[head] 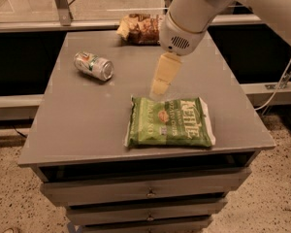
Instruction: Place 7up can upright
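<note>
The 7up can (93,65) lies on its side at the back left of the grey table (87,125), silver-white with green, one shiny end facing front right. My gripper (158,88) hangs from the white arm over the middle of the table, just behind the green chip bag (169,122). It is to the right of the can, well apart from it, and holds nothing that I can see.
A flat green chip bag lies at the front centre-right. A brown snack bag (138,29) lies at the back edge, partly behind the arm. Drawers (145,193) sit under the tabletop. A cable (281,84) runs at the right.
</note>
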